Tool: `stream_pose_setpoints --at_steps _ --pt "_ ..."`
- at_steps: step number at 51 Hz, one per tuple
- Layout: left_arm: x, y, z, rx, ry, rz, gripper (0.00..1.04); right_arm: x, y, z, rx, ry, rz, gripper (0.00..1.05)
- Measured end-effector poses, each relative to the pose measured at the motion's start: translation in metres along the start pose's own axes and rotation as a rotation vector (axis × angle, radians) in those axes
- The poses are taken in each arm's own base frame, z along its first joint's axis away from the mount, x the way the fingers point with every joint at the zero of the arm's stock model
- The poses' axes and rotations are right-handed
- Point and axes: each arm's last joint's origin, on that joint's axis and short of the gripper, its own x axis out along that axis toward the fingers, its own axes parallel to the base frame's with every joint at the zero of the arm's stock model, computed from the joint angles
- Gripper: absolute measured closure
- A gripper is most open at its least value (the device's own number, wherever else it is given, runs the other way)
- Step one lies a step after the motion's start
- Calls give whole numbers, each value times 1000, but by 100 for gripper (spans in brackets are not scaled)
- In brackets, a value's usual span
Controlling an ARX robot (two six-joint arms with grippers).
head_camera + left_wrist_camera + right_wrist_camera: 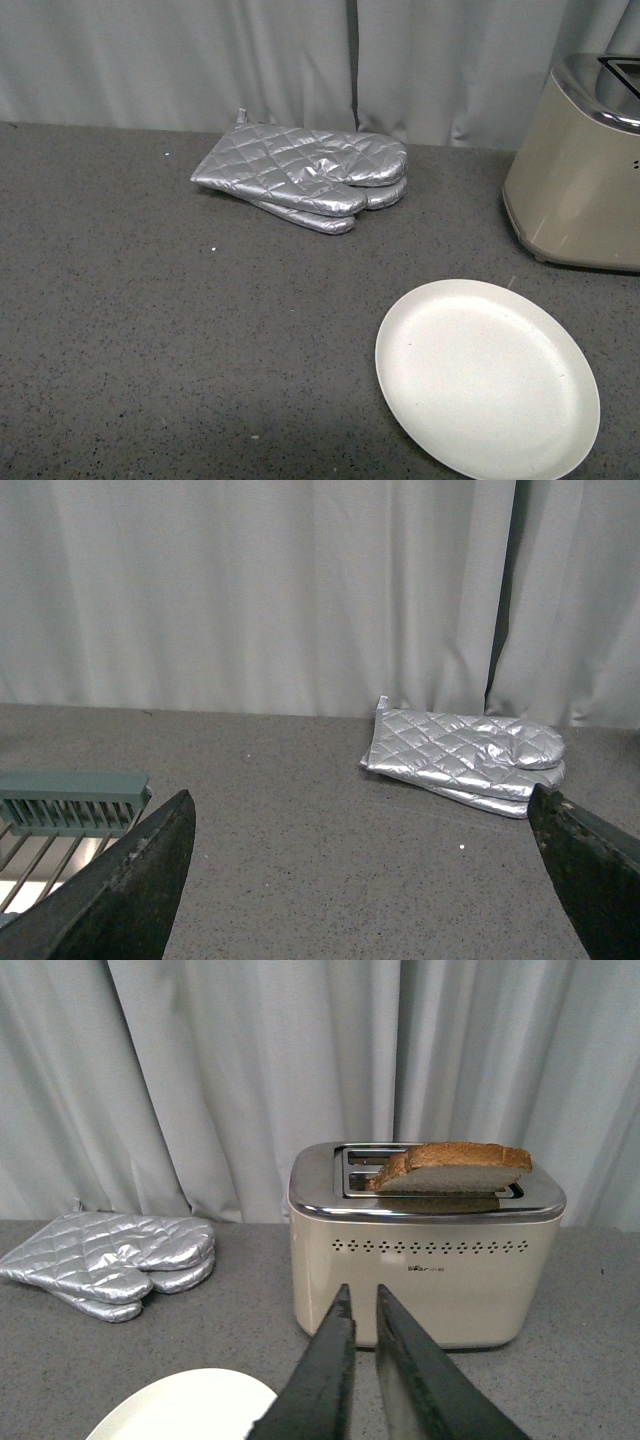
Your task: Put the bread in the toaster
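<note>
The beige toaster [580, 190] stands at the far right of the front view, cut off by the frame edge. In the right wrist view the toaster [425, 1275] faces me, and the bread [450, 1168] lies tilted across its chrome top, over the slot, sticking out above it. My right gripper [362, 1295] is shut and empty, in front of the toaster and apart from it. My left gripper [360, 815] is open and empty above the grey table, its fingers [135, 880] spread wide. Neither arm shows in the front view.
Silver quilted oven mitts [305, 178] lie stacked near the curtain; they also show in the left wrist view [465, 755] and the right wrist view [110, 1260]. A round white plate [485, 380] sits empty at front right. A green wire rack [65, 815] is at the left.
</note>
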Motion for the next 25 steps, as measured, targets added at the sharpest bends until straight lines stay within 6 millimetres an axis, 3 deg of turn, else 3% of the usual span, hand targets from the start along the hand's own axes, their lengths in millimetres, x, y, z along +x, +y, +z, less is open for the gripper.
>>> stream_pose_setpoints --at_steps 14,23,25 --pt "0 0 0 0 0 0 7 0 0 0 0 0 -2 50" --pt "0 0 0 0 0 0 7 0 0 0 0 0 -2 9" --pt "0 0 0 0 0 0 7 0 0 0 0 0 -2 8"
